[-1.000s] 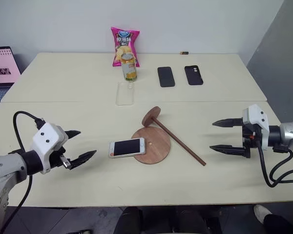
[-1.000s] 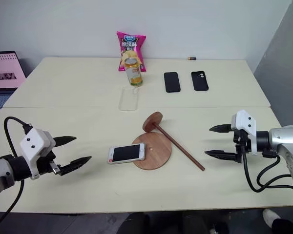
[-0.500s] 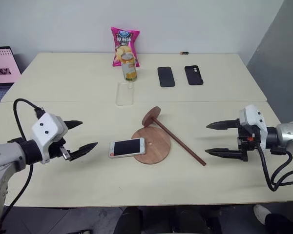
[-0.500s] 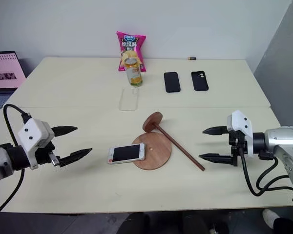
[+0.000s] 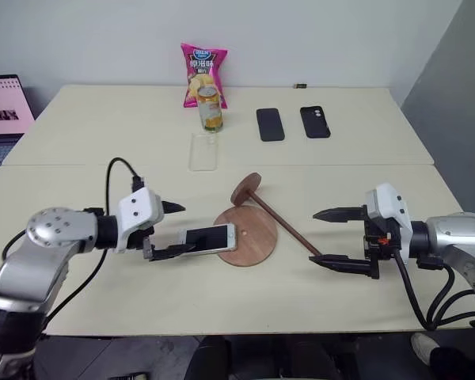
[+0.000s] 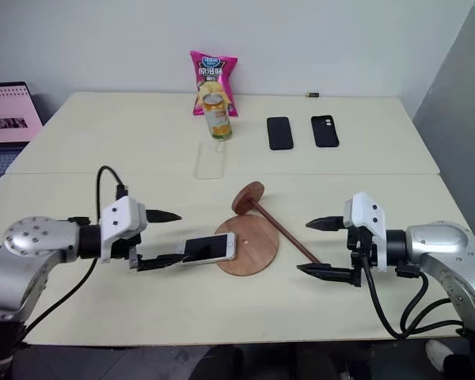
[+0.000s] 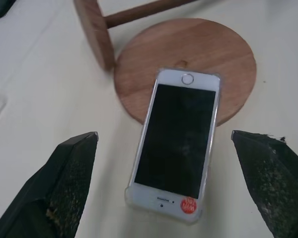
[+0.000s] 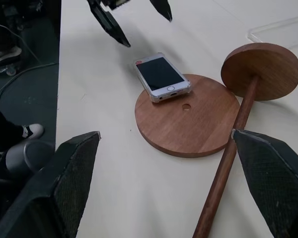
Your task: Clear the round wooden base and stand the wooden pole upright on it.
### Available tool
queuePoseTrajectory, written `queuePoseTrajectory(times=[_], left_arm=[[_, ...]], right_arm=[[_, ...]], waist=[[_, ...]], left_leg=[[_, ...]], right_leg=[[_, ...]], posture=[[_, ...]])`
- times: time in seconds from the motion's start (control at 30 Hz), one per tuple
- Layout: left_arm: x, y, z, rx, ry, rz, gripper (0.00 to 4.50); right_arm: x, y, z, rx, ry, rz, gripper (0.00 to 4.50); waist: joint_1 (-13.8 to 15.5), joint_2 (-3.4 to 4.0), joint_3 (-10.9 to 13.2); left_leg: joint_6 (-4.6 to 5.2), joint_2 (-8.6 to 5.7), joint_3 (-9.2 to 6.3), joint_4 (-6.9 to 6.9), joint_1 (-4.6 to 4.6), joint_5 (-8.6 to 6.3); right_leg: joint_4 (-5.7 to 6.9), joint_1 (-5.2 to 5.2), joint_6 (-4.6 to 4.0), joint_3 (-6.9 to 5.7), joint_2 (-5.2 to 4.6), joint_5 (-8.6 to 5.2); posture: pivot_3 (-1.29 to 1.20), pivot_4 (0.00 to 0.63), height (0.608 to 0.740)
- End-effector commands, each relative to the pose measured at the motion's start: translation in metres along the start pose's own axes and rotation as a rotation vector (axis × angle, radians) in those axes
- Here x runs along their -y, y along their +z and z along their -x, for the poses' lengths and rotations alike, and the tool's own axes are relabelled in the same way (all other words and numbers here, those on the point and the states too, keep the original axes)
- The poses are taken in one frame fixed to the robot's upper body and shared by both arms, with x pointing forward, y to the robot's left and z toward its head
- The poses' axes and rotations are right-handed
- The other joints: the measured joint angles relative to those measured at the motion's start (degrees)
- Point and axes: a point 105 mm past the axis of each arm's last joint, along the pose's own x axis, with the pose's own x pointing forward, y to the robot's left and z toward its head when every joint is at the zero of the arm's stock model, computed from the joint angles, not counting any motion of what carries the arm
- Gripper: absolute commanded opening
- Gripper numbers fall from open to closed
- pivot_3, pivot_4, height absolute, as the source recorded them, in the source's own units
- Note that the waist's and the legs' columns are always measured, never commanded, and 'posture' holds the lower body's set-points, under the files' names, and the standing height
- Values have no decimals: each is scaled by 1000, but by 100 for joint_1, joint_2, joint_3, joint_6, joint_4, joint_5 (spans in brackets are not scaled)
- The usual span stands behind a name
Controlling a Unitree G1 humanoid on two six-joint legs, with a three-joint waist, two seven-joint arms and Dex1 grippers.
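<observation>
While the phone lies on the disc: the base is not yet clear, so lifting the phone off looks like the step in hand.
Left hand (image 5: 172, 229): lower left of centre in the left eye view, its two black fingers spread wide and holding nothing, tips pointing toward the picture's centre.
White smartphone with a dark screen (image 5: 207, 238): just beyond those fingertips, one black finger at its near end; its long axis runs along the hand's pointing line, far end resting on the base, near end on the pale bench (image 5: 103, 142).
Flat round reddish-brown wooden base (image 5: 255, 235): centre of the frame, lying flat, centre hole uncovered.
Thin dark-brown wooden pole with a round disc at one end (image 5: 289, 233): lying on its side, slanting from the disc end at upper centre down toward the lower right, crossing the base's right edge.
Right hand (image 5: 336, 237): lower right of centre, fingers wide apart and empty, the pole's bare tip at its lower finger.
Nearer arm: left for the phone, right for the pole.
Left wrist view: phone framed between both fingers (image 7: 69, 163).
Right wrist view: adds the base's hole beside the phone's end.
</observation>
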Motion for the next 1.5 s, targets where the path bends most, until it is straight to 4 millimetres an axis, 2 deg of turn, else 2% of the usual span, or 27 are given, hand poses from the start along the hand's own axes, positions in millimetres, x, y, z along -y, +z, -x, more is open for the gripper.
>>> queuePoseTrajectory(times=[0.03,0.23,0.5,0.67,0.9,1.23,1.27,1.33,1.43,1.5], left_arm=[[0,1,-9,-1,-63,-38,4500],[3,-1,-28,-1,-148,-77,4500],[8,-11,-36,-59,-202,-110,4500],[3,-16,-44,-78,-183,-102,4500],[0,-25,-46,-110,-184,-97,4500],[4,-28,-51,-116,-204,-115,4500],[4,-28,-52,-116,-202,-116,4206],[3,-29,-53,-119,-198,-117,4082],[4,-29,-53,-116,-201,-115,3396],[3,-28,-52,-111,-199,-114,3269]], right_arm=[[-5,7,-1,18,-8,26,4466],[-8,6,-4,6,-37,17,4466],[-10,5,-5,-4,-46,4,4466],[-11,6,-5,-2,-44,5,4466],[-12,5,-5,-9,-43,12,4466],[-11,6,-5,-16,-45,22,4466],[-11,6,-4,-16,-44,22,4500],[-11,6,-4,-17,-44,25,4500],[-10,5,-4,-19,-44,28,4500],[-10,5,-5,-20,-44,29,4500]], waist=[[-17,0,0],[-19,0,0],[-16,0,0],[-15,-1,0],[-20,-1,-1],[-17,-1,-1],[-16,-1,-1],[-15,-1,-1],[-16,-2,-1],[-16,-2,-1]], left_leg=[[0,0,0,0,0,0],[0,0,2,2,-4,0],[0,0,0,2,-4,0],[0,-1,-2,3,-4,0],[1,0,-4,4,-4,0],[1,-1,-5,5,-4,0],[1,-1,-5,5,-4,0],[1,-1,-5,5,-4,0],[1,-2,-5,7,-4,0],[1,-2,-5,7,-4,0]], right_leg=[[0,0,0,0,0,0],[-1,-3,0,2,0,0],[0,-2,0,1,0,0],[0,-2,1,0,0,0],[1,-2,1,-2,1,0],[3,-2,1,-3,0,1],[3,-2,1,-2,0,1],[3,-2,1,-2,0,1],[3,0,2,-2,0,1],[3,0,1,-2,0,1]], posture=[[0,150,740],[0,150,740],[0,150,740],[0,150,740],[0,150,740],[0,150,740],[0,150,740],[0,150,740],[0,150,740],[0,150,740]])
